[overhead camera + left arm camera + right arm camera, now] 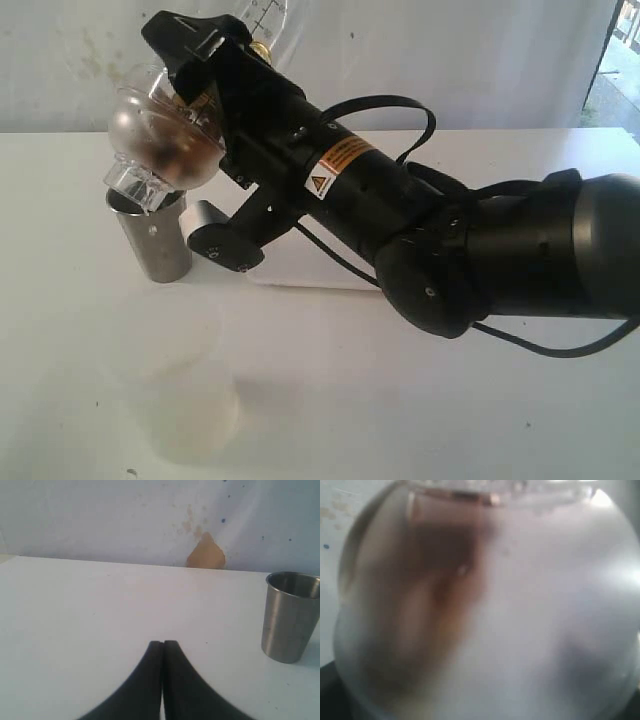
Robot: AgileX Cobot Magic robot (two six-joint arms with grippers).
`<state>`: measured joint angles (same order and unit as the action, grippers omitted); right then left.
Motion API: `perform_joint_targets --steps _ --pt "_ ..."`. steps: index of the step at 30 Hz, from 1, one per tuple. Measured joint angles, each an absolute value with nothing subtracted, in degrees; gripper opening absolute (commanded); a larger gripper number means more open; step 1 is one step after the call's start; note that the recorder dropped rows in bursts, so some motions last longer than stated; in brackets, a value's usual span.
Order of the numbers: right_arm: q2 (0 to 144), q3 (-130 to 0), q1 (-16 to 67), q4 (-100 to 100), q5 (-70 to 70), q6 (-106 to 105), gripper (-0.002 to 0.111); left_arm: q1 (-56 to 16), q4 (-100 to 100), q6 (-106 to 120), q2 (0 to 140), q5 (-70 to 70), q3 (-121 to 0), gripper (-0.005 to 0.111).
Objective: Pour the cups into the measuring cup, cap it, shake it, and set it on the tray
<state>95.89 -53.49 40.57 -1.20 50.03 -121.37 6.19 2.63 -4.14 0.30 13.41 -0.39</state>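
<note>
White desk, stained pale wall behind. Right claw spread wide, gripping the capped measuring cup, which tilts cap-down just over the steel tumbler at left. Left claw pinched shut, empty. Tray mostly hidden behind the arm. Milky cup near.

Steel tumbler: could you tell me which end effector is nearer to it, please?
Probably right. The right end effector holds the measuring cup tilted just above the steel tumbler; the left end effector, shut, is low over the table, the tumbler standing apart ahead.
</note>
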Motion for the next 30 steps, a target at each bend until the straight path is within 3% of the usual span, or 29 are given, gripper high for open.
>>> perform_joint_targets --steps 30 --pt "95.9 -53.5 40.6 3.2 50.2 -121.4 0.000 6.2 2.6 -4.1 0.3 13.4 -0.4 0.000"
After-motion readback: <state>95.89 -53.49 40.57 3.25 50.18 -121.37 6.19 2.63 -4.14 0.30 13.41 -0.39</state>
